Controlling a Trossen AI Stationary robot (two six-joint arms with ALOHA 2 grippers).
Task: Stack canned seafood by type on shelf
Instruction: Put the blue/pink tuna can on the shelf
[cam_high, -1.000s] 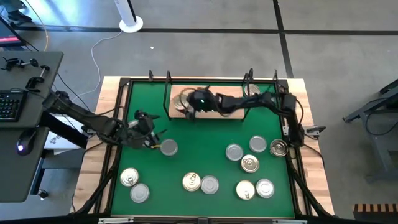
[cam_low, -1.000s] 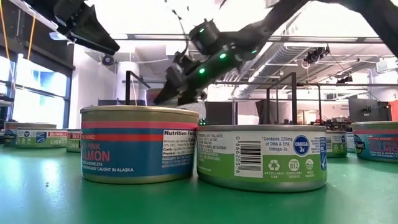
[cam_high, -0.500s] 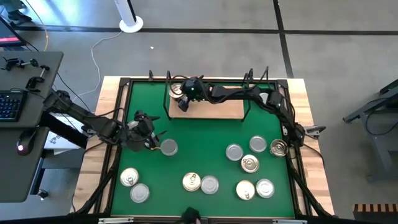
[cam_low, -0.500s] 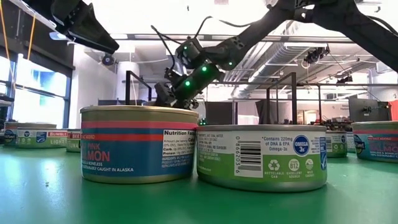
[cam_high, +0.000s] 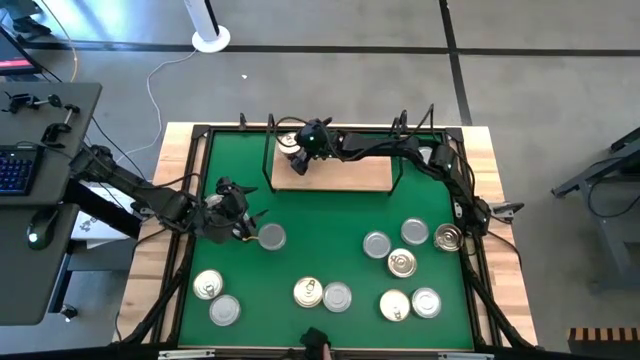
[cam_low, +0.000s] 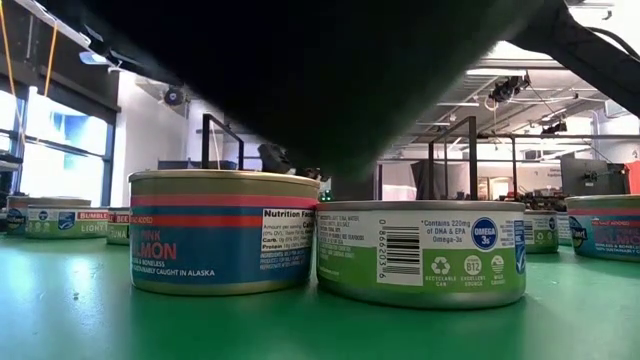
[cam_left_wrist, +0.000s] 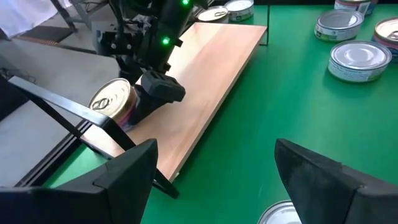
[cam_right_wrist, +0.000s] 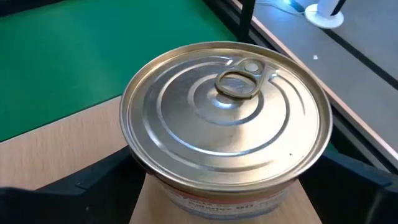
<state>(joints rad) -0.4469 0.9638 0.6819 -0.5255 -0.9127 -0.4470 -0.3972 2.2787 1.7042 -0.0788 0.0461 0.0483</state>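
Sitting at the shelf's (cam_high: 335, 172) far left corner, a gold-lidded pull-tab can (cam_right_wrist: 227, 118) lies between the right end effector's (cam_high: 297, 160) spread fingers, arm outstretched. Nearby cans read "PINK SALMON" (cam_low: 222, 230) and "OMEGA 3s" (cam_low: 420, 250). The left end effector (cam_high: 247, 224), spread, hovers beside a silver can (cam_high: 271, 237).

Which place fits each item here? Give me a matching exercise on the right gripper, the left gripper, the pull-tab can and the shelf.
Items:
1. right gripper
2. left gripper
3. pull-tab can
4. shelf

Places:
A. far side of the green mat
B. over the mat beside a silver-lidded can
C. on the shelf's left end
D. at the can on the shelf, jaws either side

Pairs: 1-D, 2-B, 3-C, 4-A
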